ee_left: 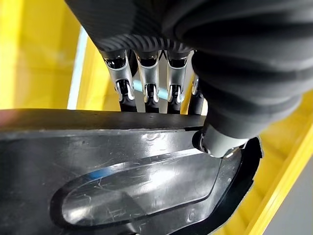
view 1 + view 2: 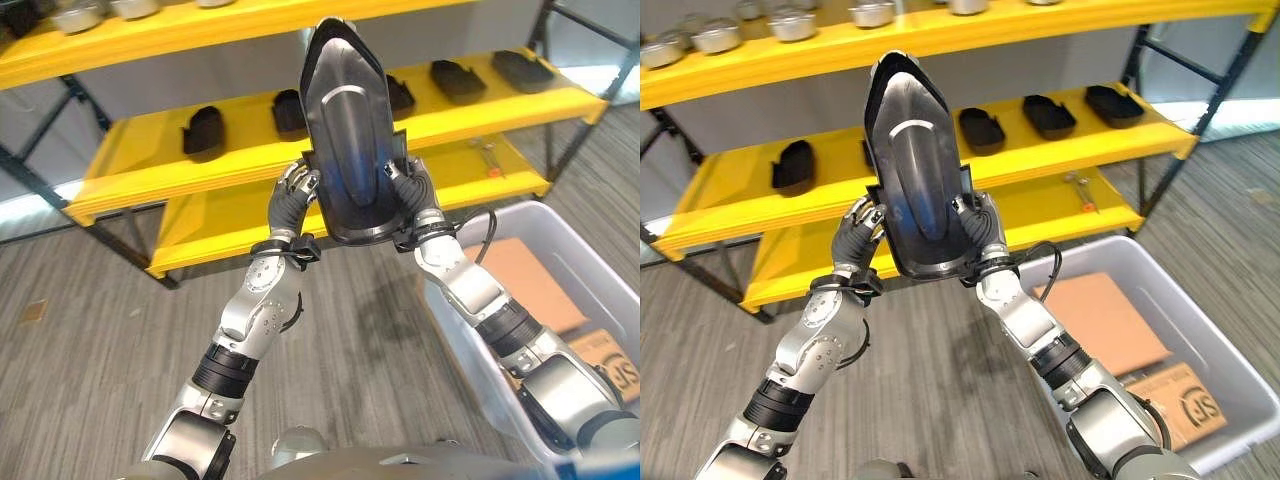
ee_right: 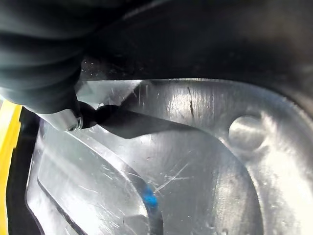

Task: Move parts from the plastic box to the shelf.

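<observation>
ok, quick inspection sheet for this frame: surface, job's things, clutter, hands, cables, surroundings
Surface: yellow shelf on a dark frame, several tiers.
Job's things: large black part held up in front of the shelf, narrow end up; smaller black parts in a row on the middle tier; clear plastic box on the floor at the robot's right.
Clutter: metal pots on the top tier; small tool on the lower tier; cardboard in the box.
Hands: left hand and right hand clamp the part's opposite edges.
Cables: nothing seen.
Surroundings: grey wood-look floor.
</observation>
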